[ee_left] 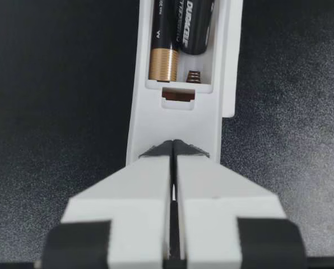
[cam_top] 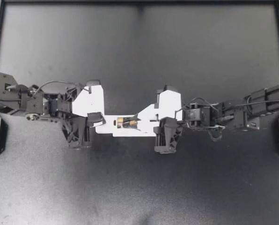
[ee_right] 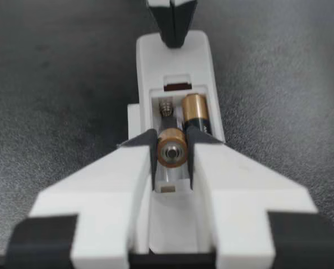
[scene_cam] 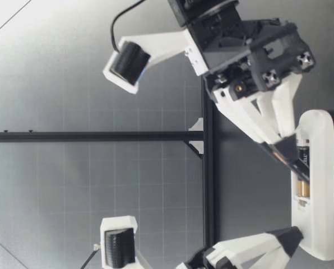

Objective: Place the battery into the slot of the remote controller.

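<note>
Holding the battery [cam_top: 125, 123] firmly between both fingers, your right claw [cam_top: 138, 123] hangs over the open slot [ee_right: 165, 120] of the remote [cam_top: 106, 130]. The remote lies flat at the middle of the bench [cam_top: 139, 51]. Your left claw [cam_top: 96, 119] has its fingers pressed together with nothing between them. Its tips rest on the remote's left end, apparently pinning it down. A second battery [ee_right: 196, 115] is already seated in the neighbouring bay.

The step in hand looks to be the insertion itself. The held battery's long axis runs left to right, in line with the remote's own length. Its gold end faces right, toward your right wrist, and sits raised. Its dark end points left and dips toward the spring [ee_right: 165, 106] at the slot's left end. Whether that end already touches the spring cannot be told.

The next move likely calls for pushing the dark end left against the spring. You would then ease the raised gold end down until the battery lies level beside its neighbour, and only then spread the right claw's fingers. Keep the left claw bearing down so the remote does not slide.
</note>
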`<action>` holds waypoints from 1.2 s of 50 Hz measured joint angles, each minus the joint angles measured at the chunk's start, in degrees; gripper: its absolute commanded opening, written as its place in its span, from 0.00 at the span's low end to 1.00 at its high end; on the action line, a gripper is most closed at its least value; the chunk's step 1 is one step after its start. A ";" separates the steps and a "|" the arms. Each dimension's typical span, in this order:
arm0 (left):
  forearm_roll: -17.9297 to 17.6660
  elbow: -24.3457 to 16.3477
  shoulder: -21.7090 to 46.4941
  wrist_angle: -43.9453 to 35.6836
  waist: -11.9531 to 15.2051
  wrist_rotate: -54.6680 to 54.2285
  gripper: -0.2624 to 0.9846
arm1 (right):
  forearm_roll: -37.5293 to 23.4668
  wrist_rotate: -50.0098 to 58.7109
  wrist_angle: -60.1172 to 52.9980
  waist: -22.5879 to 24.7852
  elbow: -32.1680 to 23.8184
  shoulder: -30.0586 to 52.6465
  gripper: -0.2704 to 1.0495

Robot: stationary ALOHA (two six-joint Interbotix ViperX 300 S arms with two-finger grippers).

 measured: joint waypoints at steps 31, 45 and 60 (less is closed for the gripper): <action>-0.35 0.09 0.00 -0.09 0.00 -0.09 0.09 | 0.00 0.09 13.01 0.00 -3.78 -0.88 0.46; -0.35 0.09 0.00 -0.09 0.00 -0.09 0.09 | -0.09 -0.09 14.24 -0.09 -3.60 -3.08 0.54; -0.35 0.00 0.00 0.00 0.00 -0.26 0.09 | 8.17 16.08 15.21 -0.09 -1.14 -12.48 0.52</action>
